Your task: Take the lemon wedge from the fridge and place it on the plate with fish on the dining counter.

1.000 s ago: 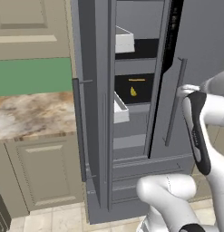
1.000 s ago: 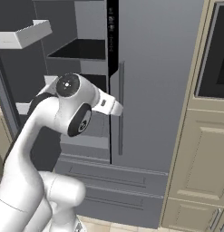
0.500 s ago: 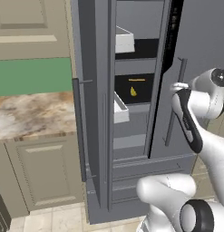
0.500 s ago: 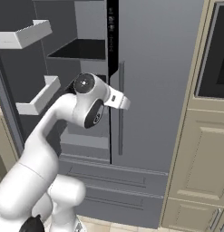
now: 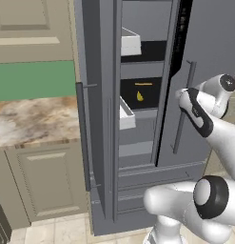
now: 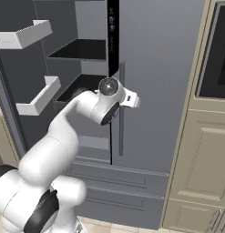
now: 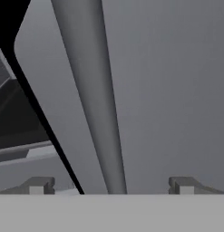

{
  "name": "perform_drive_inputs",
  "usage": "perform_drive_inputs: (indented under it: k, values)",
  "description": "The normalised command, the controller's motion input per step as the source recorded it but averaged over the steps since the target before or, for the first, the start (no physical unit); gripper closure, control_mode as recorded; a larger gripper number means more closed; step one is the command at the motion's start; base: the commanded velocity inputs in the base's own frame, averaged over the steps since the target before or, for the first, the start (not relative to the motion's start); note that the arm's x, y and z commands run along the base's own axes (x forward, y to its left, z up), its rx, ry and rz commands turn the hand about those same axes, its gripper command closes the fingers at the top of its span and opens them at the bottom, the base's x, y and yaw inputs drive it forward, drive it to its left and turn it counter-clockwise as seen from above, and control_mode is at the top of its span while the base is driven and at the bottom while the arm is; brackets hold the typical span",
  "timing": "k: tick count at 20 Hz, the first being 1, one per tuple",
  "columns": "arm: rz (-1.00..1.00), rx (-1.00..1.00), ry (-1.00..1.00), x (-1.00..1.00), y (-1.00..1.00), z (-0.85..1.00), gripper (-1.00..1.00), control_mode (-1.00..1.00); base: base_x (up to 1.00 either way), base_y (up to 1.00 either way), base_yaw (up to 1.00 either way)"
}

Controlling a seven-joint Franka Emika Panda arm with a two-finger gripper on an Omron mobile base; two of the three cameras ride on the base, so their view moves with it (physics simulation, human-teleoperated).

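From my station, I see the arm's elbow joint climbing higher and shifting toward the fridge (image 6: 159, 91) than a second ago. The gripper (image 7: 111, 185) now sits close in front of the right door's bar handle (image 7: 93, 104), fingers apart to either side of it. The base views themselves hold the same framing.
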Motion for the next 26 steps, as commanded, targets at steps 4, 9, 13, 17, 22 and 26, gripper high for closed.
perform_drive_inputs:
  k: [4,9,13,17,22,26]
  values:
    - [0.06,0.00,0.00,0.68,0.00,-0.25,-1.00,-1.00,0.00,0.00,0.00]
    - [0.01,0.00,0.01,0.83,0.00,-0.28,-1.00,-1.00,0.00,0.00,0.00]
    - [0.00,0.00,0.01,0.74,0.00,-0.20,1.00,-1.00,0.00,0.00,0.00]
    - [0.00,0.00,0.00,0.00,0.00,0.00,1.00,-1.00,0.00,0.00,0.00]
    - [-0.01,0.00,-0.01,-0.31,-0.23,0.00,1.00,-1.00,0.00,0.00,0.00]
    - [-0.08,0.01,-0.08,-1.00,-0.96,0.06,1.00,-1.00,0.00,0.00,0.00]
